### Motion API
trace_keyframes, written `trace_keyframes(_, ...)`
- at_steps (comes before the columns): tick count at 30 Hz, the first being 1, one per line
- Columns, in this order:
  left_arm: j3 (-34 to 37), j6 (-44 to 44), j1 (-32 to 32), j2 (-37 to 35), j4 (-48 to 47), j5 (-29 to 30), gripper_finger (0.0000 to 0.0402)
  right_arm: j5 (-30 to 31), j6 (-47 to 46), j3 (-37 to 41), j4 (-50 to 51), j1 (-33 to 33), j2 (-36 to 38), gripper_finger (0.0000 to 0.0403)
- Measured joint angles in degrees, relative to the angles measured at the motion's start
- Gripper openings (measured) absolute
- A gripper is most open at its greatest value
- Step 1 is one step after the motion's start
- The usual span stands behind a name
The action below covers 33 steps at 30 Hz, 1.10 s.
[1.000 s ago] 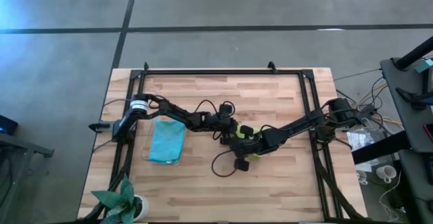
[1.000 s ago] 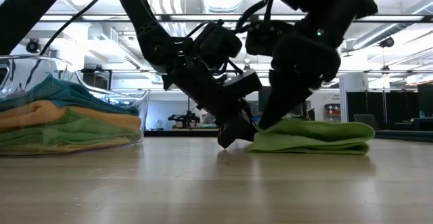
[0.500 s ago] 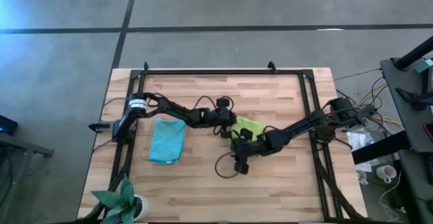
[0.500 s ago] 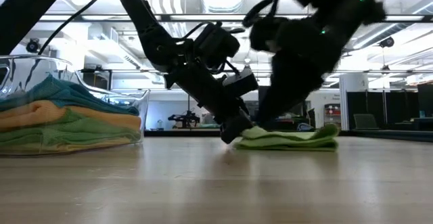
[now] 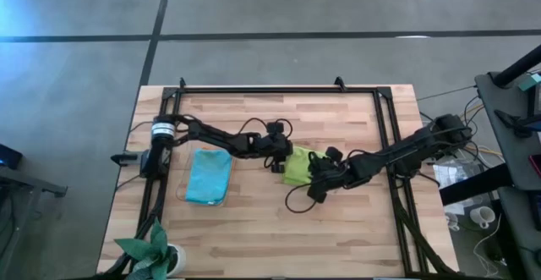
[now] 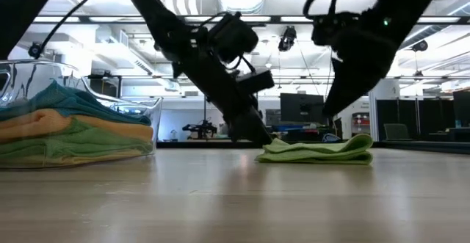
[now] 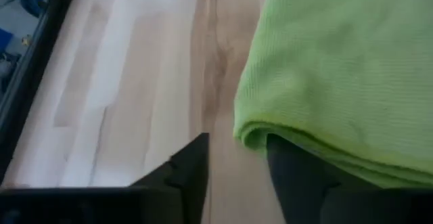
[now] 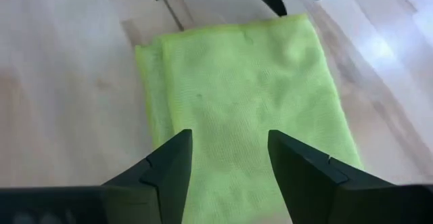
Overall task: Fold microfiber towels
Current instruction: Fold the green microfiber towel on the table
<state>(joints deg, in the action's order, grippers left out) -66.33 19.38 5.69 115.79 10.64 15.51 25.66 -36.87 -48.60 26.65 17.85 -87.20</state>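
Now the lime green towel [image 5: 297, 165] lies folded into a soft, ribbed rectangle near the middle of the pale wood-plank table [image 5: 254, 229], and the left gripper [image 7: 237, 170] sits at its edge with its dark fingers apart, one of them tucked under the rounded fold while the other rests over bare wood. Above the cloth, the right gripper [image 8: 226, 153] hangs with its angular fingers spread wide, holding nothing. Off to the left, a light blue towel [image 5: 208, 176] tops a stack of folded cloths in a clear container [image 6: 150, 122].
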Motion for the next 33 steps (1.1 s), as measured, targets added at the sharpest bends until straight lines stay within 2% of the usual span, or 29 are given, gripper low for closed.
trace_keyframes(5, 0.0, -3.0, -0.7, -5.3, -7.6, 0.4, 0.0178, -0.2, -0.2, 6.1, -13.2, 0.0, -2.8, 0.0188)
trace_keyframes(8, 0.2, -8.2, -1.2, -8.4, -8.1, -0.4, 0.0191, -0.4, -0.2, 7.4, -19.2, -0.1, -6.9, 0.0187)
trace_keyframes(10, 0.1, -11.8, -1.7, -8.6, -4.2, -2.9, 0.0193, -1.2, 0.2, 7.5, -21.4, -0.1, -9.9, 0.0187)
trace_keyframes(13, 0.1, -18.9, -2.6, -7.5, -2.6, -3.5, 0.0194, -4.2, 1.9, 5.6, -25.2, 0.0, -13.4, 0.0187)
trace_keyframes(19, 0.1, -39.4, -2.7, -5.1, -8.6, -3.6, 0.0194, -8.9, 4.9, 1.1, -20.4, 4.0, -14.0, 0.0187)
trace_keyframes(24, 0.1, -53.9, -3.5, -6.0, -19.7, -4.3, 0.0194, -2.1, 4.4, -1.1, -11.5, 5.2, -9.2, 0.0187)
trace_keyframes(30, 0.2, -69.0, -10.2, -8.4, -19.6, -2.7, 0.0194, 2.0, 4.4, -0.1, -8.8, 5.1, -5.7, 0.0187)
trace_keyframes(33, 0.3, -73.5, -14.2, -8.6, -20.3, 2.0, 0.0194, 2.7, 6.3, 0.0, -9.3, 4.8, -5.4, 0.0187)
